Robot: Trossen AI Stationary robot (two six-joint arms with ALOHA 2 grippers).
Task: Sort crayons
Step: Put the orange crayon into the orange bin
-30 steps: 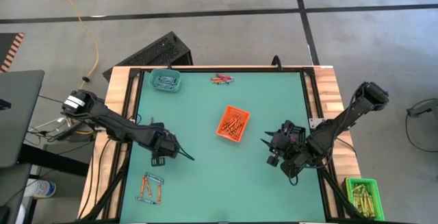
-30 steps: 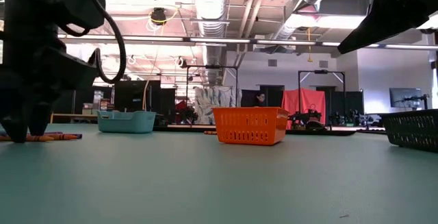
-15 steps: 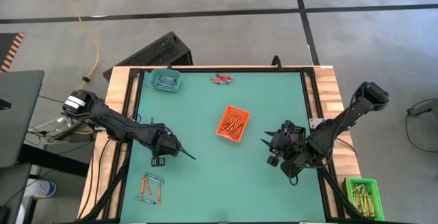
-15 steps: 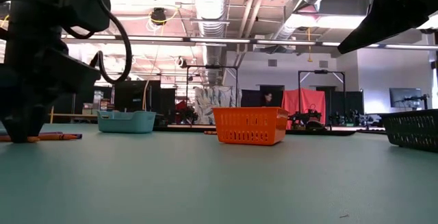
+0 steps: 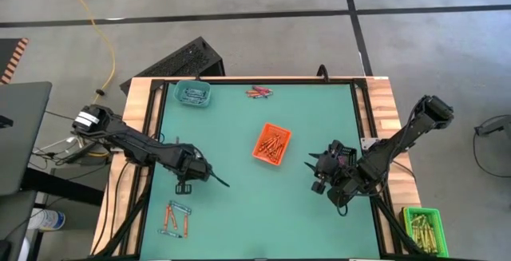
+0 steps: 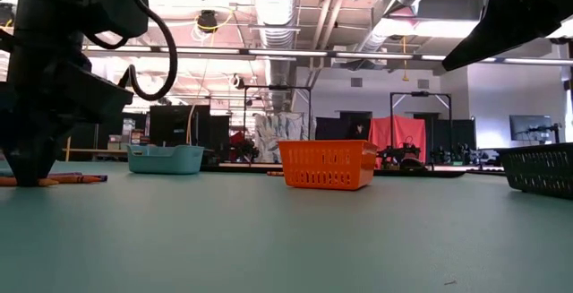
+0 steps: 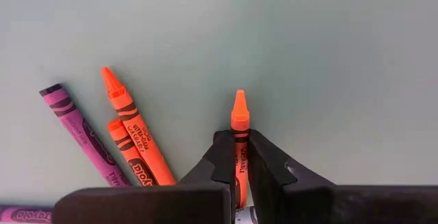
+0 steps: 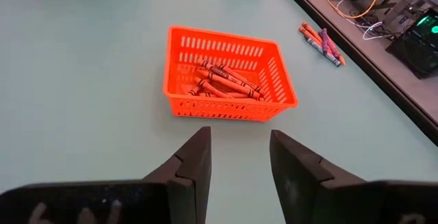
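My left gripper [image 5: 188,183] points down at the table's near left, shut on an orange crayon [image 7: 239,125]. Beside it on the green mat lie two more orange crayons [image 7: 131,138] and a purple one [image 7: 79,129]; from above this loose group [image 5: 176,218] is hidden under my left arm. The orange basket [image 5: 271,144] at mid-table holds orange crayons [image 8: 226,79]. My right gripper [image 5: 314,173] hangs open to the right of the basket, its fingers [image 8: 195,157] aimed at it with nothing between them. My left gripper pinches the orange crayon's wrapped shaft [image 7: 240,145], just behind its bare tip, between the two fingers. The fingers come from above, pointing down, one on each long side. The crayon's tip and much of its wrapped shaft show. It seems to lie on the mat.
A teal tray [image 5: 192,93] with blue-grey crayons stands at the far left corner. A few loose crayons [image 5: 258,92] lie at the far edge. A green bin [image 5: 421,227] of yellow-olive sticks sits off the near right corner. A dark basket [image 6: 542,168] shows at the right.
My left gripper has stayed in place and shut its fingers on the orange crayon. The right arm has kept still.
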